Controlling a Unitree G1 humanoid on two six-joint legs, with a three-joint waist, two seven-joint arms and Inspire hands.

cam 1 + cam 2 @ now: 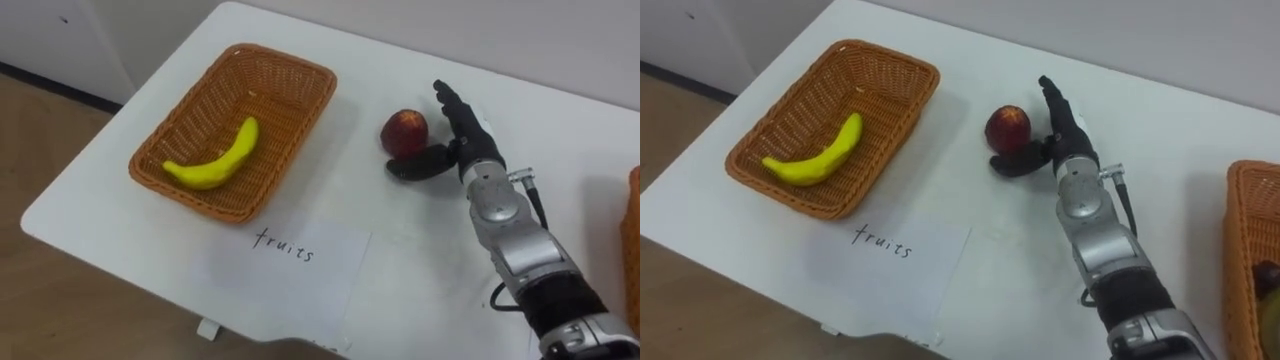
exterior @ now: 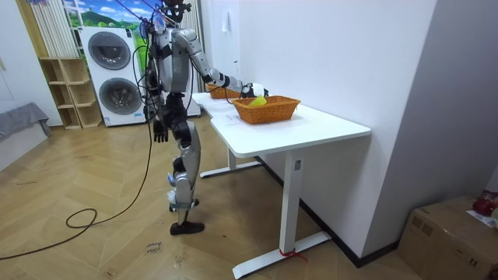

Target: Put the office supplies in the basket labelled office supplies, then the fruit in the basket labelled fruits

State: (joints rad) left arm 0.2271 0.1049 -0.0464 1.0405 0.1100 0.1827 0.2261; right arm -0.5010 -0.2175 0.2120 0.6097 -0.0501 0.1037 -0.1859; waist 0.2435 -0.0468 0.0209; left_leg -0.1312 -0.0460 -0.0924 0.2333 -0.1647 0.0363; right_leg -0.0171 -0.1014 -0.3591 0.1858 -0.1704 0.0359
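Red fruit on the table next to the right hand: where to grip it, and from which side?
Grip the red fruit across its round middle, from its right, where the open right hand sits beside it: fingers far side, thumb near side. It is round and stands free on the table, so a side wrap should fit.

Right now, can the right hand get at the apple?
Probably yes. The right hand is open right beside the apple, fingers straight along its right side, thumb stretched along its near side. Nothing stands between them; the basket is off to the left.
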